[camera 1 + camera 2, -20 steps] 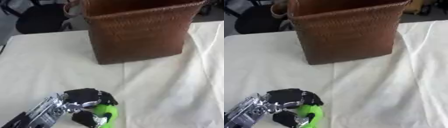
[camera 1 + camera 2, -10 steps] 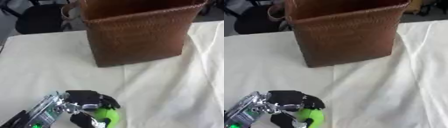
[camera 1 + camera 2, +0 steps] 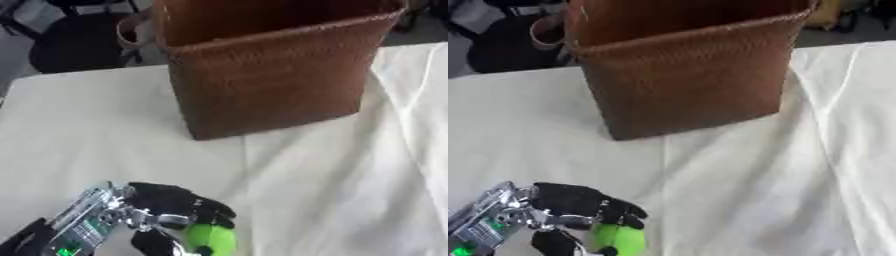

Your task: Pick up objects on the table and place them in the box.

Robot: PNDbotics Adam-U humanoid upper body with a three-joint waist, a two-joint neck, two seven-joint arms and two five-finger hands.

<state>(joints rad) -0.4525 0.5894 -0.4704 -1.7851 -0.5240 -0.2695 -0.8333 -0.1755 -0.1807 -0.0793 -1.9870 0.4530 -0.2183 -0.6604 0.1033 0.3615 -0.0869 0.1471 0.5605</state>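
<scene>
A bright green rounded object sits at the bottom edge, left of centre, with my left hand curled round it, fingers above and thumb below. The same green object shows in the right eye view under the black fingers. A tall brown woven basket stands upright at the back centre of the cream tablecloth, well beyond the hand. Its inside is hidden. My right hand shows in no view.
The cream cloth has folds running down its middle and right side. A black chair stands behind the table at the far left, beside the basket's handle.
The whole picture has shifted, so the head has moved. My left hand with the green object now lies lower in view, and stays closed on it.
</scene>
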